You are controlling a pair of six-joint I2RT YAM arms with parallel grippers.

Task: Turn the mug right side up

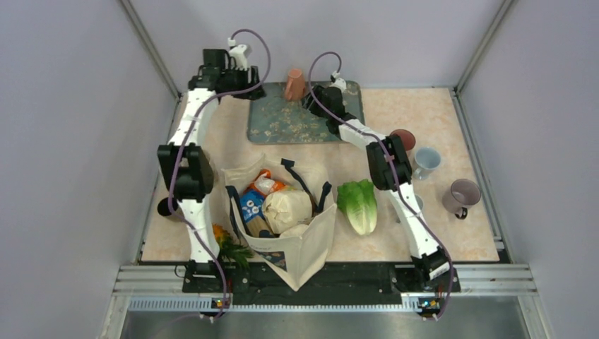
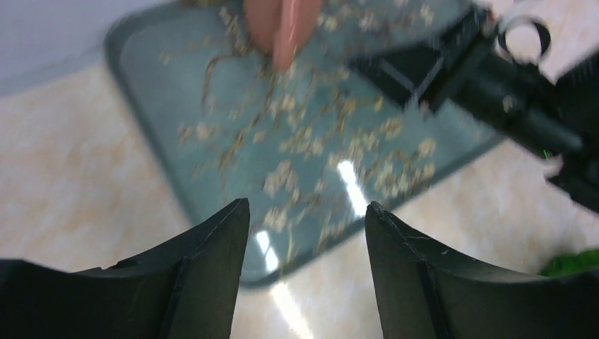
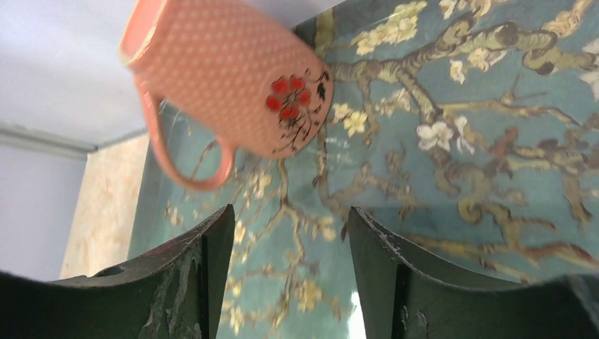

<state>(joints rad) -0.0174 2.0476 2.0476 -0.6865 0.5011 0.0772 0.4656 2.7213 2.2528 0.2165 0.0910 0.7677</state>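
A pink dotted mug (image 1: 294,85) with a red flower print stands at the far edge of the teal blossom-patterned tray (image 1: 282,123). In the right wrist view the mug (image 3: 226,85) rests on the tray (image 3: 459,162) by its narrower end, rim end away from it, handle toward the camera. My right gripper (image 1: 311,97) (image 3: 289,212) is open and empty just right of the mug, apart from it. My left gripper (image 1: 245,87) (image 2: 307,208) is open and empty over the tray's left edge (image 2: 297,141); the mug (image 2: 282,25) shows blurred at the top.
A canvas tote bag (image 1: 311,240) full of groceries stands at the near centre, with a lettuce (image 1: 359,205) to its right. Four other mugs stand at the right: red-brown (image 1: 404,138), light blue (image 1: 426,161), mauve (image 1: 463,196), and a pale grey one partly hidden by the right arm. Walls close the back and sides.
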